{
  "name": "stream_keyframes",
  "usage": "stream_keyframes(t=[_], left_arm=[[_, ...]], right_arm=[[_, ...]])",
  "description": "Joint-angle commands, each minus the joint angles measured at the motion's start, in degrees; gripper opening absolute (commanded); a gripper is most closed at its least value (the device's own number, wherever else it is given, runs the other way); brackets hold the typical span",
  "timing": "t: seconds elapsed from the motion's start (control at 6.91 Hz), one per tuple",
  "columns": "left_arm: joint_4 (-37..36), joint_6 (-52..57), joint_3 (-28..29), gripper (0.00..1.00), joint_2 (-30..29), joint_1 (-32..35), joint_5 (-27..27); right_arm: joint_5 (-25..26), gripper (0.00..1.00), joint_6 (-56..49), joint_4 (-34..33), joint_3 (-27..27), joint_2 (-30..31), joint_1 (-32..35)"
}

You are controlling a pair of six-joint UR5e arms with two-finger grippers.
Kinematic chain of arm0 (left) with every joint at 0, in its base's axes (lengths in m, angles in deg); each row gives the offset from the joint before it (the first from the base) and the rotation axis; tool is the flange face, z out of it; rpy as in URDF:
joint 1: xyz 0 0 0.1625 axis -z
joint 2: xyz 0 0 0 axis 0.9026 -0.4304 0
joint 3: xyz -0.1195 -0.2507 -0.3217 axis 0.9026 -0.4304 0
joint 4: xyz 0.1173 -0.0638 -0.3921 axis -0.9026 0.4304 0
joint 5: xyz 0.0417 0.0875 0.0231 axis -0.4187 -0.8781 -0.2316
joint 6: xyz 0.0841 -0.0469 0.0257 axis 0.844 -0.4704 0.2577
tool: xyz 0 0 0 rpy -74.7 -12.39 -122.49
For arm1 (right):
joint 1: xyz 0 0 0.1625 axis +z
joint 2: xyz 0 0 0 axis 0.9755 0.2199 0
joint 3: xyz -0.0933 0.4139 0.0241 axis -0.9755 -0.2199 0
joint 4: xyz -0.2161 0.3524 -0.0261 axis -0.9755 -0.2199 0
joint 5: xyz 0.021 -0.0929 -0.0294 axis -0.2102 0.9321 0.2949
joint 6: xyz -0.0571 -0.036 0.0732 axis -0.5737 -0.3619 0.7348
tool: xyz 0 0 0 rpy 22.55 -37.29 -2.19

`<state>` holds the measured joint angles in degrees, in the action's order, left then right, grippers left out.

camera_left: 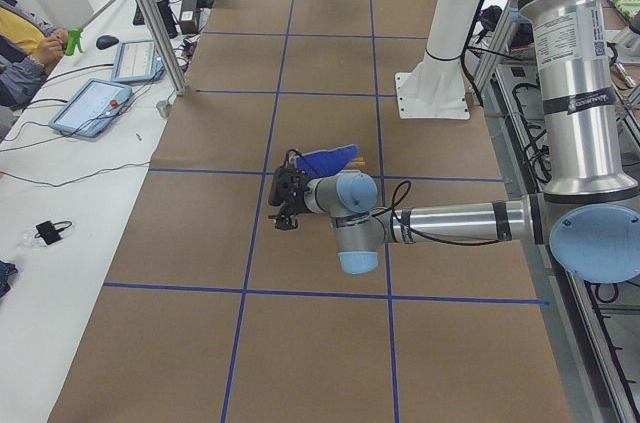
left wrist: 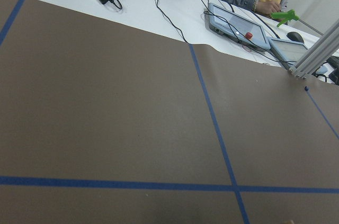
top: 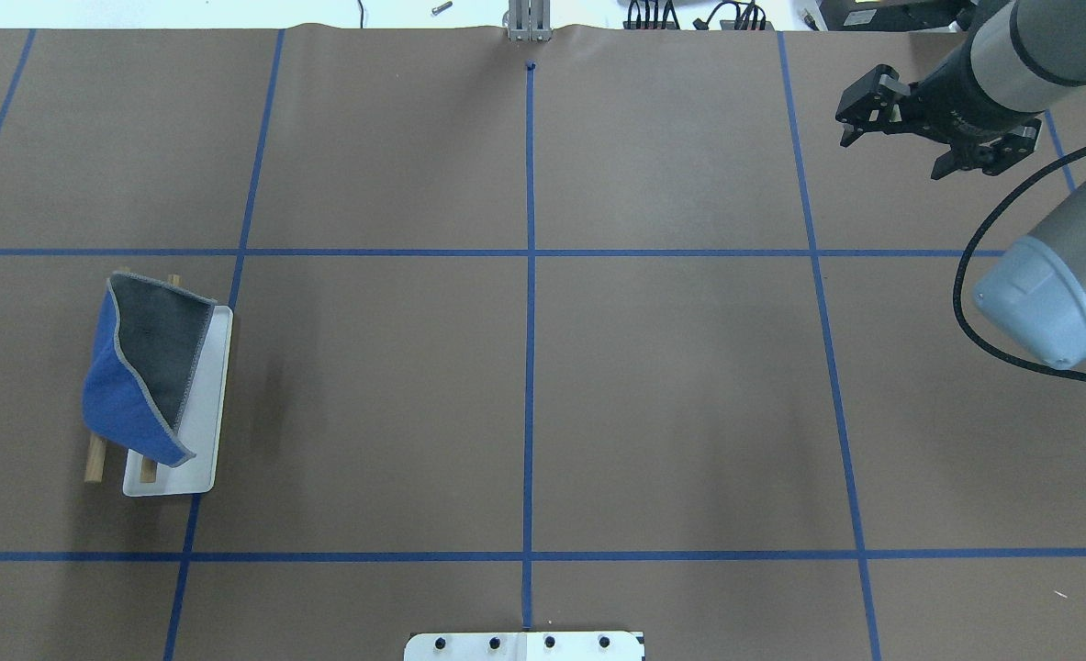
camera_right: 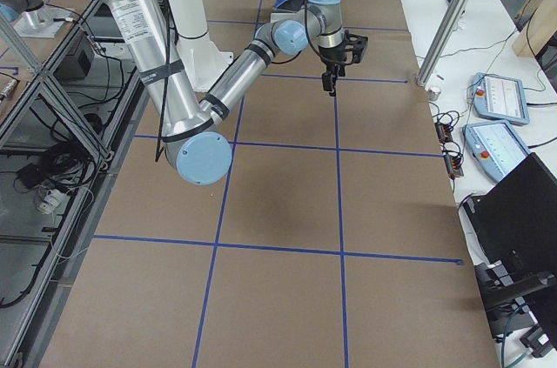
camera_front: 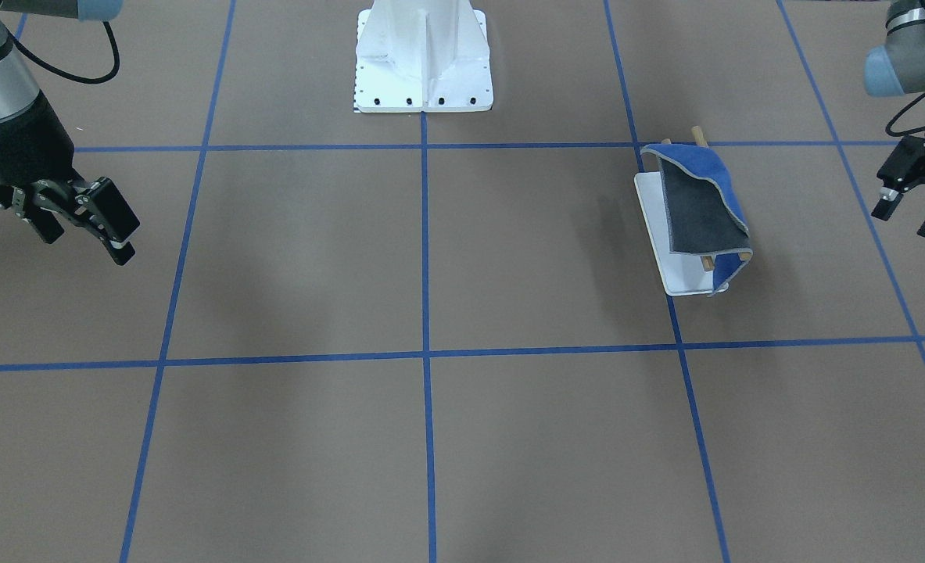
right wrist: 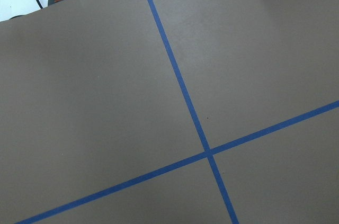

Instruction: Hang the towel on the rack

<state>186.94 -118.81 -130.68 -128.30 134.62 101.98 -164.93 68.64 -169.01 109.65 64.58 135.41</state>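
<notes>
The towel [camera_front: 700, 207] is draped over the rack's two wooden rods [camera_front: 697, 134], blue side and dark grey side both showing. The rack's white tray base [camera_front: 654, 223] sits on the brown table. In the overhead view the towel [top: 143, 367] and base [top: 203, 431] are at the far left. My left gripper [camera_front: 902, 221] is open and empty, off to the side of the rack and apart from it. My right gripper [camera_front: 87, 246] is open and empty at the other end of the table; it also shows in the overhead view [top: 882, 128].
The big white bolted pedestal [camera_front: 423, 70] stands at the robot's side of the table. Blue tape lines cross the brown surface. A side table with tablets [camera_left: 95, 103], cables and seated operators runs along the far edge, with an aluminium post [camera_left: 150, 13].
</notes>
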Motion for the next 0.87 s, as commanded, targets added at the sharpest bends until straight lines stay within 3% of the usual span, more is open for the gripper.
stream_keyframes(t=[0.0, 0.43, 0.72], left_arm=[[-13.80, 18.07, -0.04, 0.98, -1.93, 6.95, 5.61], [-38.04, 38.38, -0.13, 0.98, -7.54, 13.61, 8.50], [-60.68, 47.38, -1.44, 0.98, -13.42, 17.15, 14.39]], right_arm=[[-0.98, 1.00, -5.43, 0.05, 0.00, 2.90, 1.56], [-4.59, 1.00, -18.86, 0.48, -0.17, 10.55, 5.95], [-11.41, 1.00, -34.02, 0.49, -1.57, 15.64, 11.81]])
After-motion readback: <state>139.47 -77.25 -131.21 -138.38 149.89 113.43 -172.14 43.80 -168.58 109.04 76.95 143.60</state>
